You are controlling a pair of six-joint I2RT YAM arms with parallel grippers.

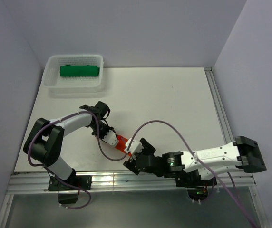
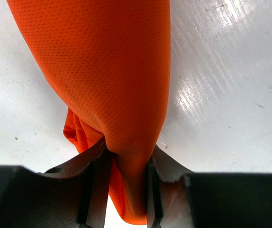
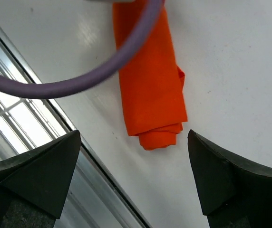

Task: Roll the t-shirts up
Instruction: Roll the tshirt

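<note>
The orange-red t-shirt [image 1: 121, 143] lies rolled into a short tube near the table's front edge. My left gripper [image 1: 113, 138] is shut on one end of it, and the left wrist view shows the cloth [image 2: 112, 71] pinched between the jaws [image 2: 126, 183]. My right gripper [image 1: 133, 153] stands wide open just short of the roll's other end. In the right wrist view the rolled end [image 3: 150, 95] sits ahead of the spread fingers [image 3: 134, 142], apart from both. The green t-shirt [image 1: 80, 71] lies rolled inside the white basket [image 1: 74, 87].
The basket stands at the back left of the white table [image 1: 174, 104]. A metal rail [image 3: 26, 90] runs along the table's front edge, close to the roll. A purple cable [image 3: 79, 81] loops across the right wrist view above the roll.
</note>
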